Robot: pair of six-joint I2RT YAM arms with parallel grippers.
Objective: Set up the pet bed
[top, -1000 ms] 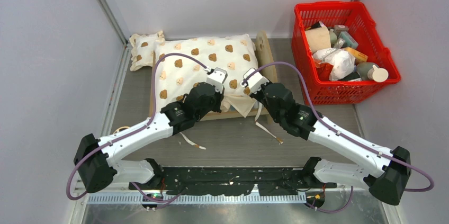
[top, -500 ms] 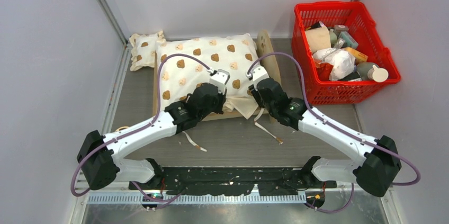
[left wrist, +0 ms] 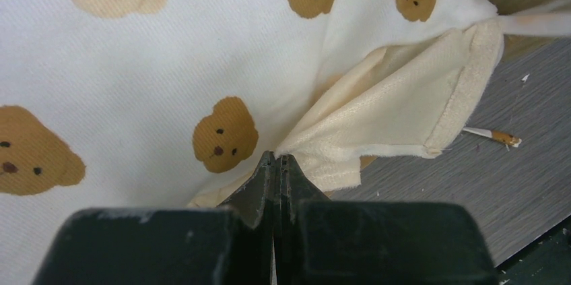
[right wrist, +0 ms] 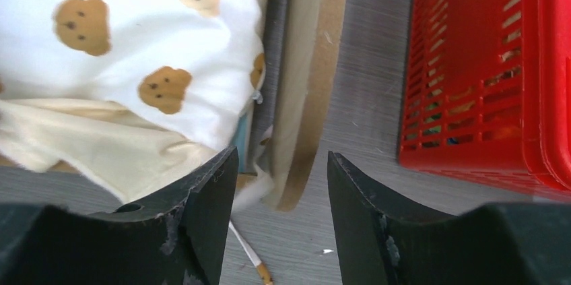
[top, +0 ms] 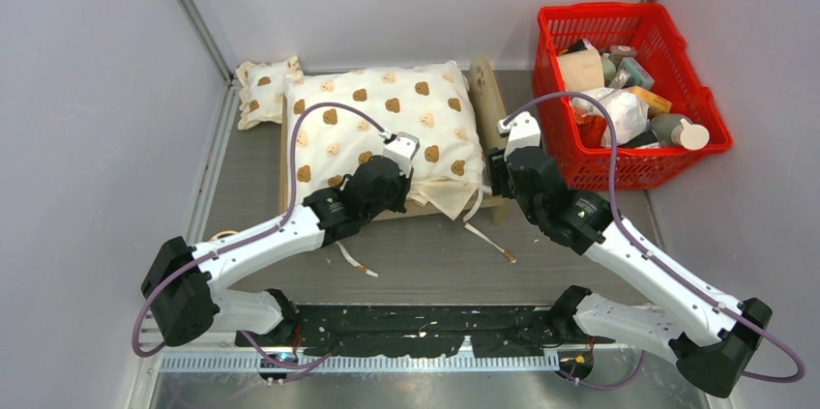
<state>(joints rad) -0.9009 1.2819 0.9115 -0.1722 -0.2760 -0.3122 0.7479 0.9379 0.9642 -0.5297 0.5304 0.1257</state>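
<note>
A grey desk (top: 425,256) sits between white walls. The left end effector (left wrist: 276,158) is shut tight on the frill of the cushion (left wrist: 168,62). The right end effector (right wrist: 279,157) is open and holds nothing. The pet bed (right wrist: 308,62) lies right below it, and a red basket (right wrist: 485,62) is to its right.

No readable text

Any print on the items in the red basket (top: 619,169), at 1 o'clock, is too small to read.

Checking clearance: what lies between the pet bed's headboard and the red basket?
Only bare table; the right wrist view shows headboard and red basket apart.
</note>
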